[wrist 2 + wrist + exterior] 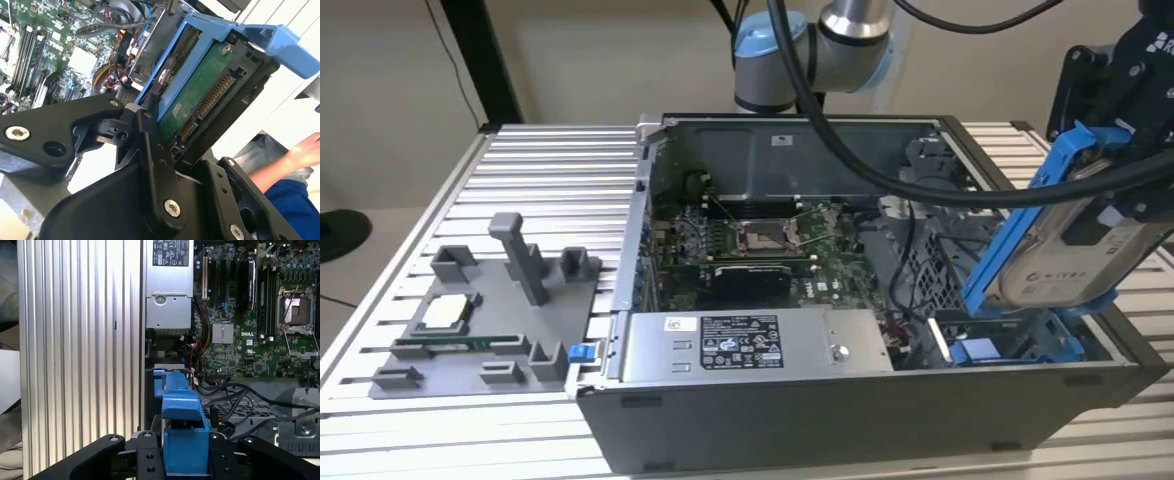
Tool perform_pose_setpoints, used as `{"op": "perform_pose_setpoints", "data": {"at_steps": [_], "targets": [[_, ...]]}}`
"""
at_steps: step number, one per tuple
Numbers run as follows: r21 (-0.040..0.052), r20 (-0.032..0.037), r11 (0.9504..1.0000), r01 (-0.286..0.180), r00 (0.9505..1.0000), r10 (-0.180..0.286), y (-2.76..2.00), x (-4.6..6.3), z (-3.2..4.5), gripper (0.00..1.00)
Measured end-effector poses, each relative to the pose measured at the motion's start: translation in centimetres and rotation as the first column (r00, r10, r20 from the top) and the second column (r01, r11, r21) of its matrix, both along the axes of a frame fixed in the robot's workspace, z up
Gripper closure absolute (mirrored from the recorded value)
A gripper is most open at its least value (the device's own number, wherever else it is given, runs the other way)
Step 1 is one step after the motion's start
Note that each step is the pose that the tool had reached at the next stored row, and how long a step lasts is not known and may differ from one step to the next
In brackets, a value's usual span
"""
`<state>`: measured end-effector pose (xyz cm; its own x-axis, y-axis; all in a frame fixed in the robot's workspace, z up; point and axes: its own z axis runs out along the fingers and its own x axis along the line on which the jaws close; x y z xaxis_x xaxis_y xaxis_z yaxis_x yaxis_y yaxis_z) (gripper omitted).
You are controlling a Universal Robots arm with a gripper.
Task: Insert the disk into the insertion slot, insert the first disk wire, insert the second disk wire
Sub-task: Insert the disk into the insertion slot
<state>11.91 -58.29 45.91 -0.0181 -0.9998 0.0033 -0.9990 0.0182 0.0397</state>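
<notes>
Gripper (186, 450) clamped on the disk (1051, 255) | I hold it tilted above the insertion slot (994, 348) at the case (854, 420) near corner, exterior view's right; unseated | step: disk insertion; probably needs squaring to the slot

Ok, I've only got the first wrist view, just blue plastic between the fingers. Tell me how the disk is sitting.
Observer: The gripper holds the disk steeply tilted in the exterior view, label side showing, over the end of the case on the exterior view's right.
Operator: Check it against the insertion slot.
Observer: The insertion slot lies below the disk's lower end; the disk is not yet in it.
Operator: Give me the connector side.
Observer: In the second wrist view the green circuit board and its connector row face the camera, with no wire plugged in.
</notes>
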Motion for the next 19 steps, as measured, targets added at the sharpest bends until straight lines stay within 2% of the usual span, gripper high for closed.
{"op": "perform_pose_setpoints", "data": {"at_steps": [19], "targets": [[0.0,0.0003,1.0,0.0,1.0,0.0,0.0,0.01,-0.41,1.0]]}}
